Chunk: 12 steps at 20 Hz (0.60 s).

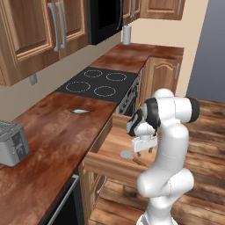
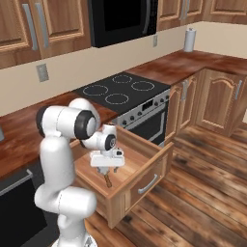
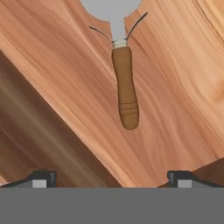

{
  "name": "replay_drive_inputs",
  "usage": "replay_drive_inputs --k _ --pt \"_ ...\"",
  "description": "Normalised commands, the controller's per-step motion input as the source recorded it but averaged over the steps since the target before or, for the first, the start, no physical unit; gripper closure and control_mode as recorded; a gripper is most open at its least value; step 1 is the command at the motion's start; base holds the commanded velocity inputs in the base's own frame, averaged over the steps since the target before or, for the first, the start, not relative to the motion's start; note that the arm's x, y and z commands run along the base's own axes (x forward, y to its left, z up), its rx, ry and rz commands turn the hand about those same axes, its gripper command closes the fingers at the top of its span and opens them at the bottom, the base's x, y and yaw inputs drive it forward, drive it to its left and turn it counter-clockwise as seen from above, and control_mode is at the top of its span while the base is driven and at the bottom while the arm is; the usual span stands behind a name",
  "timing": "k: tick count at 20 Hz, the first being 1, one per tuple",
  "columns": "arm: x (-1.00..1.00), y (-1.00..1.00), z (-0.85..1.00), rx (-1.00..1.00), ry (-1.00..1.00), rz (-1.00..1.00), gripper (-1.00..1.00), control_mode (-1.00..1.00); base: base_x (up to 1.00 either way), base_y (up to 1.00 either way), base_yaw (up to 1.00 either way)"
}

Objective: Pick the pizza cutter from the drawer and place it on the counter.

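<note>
The small pizza cutter with a round flat grey metal disc and slim brown wooden handle [image 3: 125, 87] lies flat on the floor of the wide, shallow light-brown wooden drawer [image 2: 144, 166]. That drawer stands pulled open, below the long dark reddish-brown polished wood countertop [image 1: 52, 140], beside the stove.

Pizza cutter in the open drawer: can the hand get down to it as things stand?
Probably yes. The drawer is pulled out, the hand hangs open right above the pizza cutter, and nothing lies between the fingertips and its brown handle.
</note>
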Motion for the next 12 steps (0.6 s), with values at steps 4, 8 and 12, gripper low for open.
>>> replay_drive_inputs --k 4,8,12 --pt "0.30 0.00 -0.39 0.00 -0.02 0.00 -1.00 -1.00 0.00 0.00 0.00" --pt "0.40 0.05 -0.47 0.00 0.00 -0.01 -1.00 -1.00 0.00 0.00 0.00" --pt "0.48 0.13 -0.51 0.00 0.00 0.00 -1.00 -1.00 0.00 0.00 0.00"
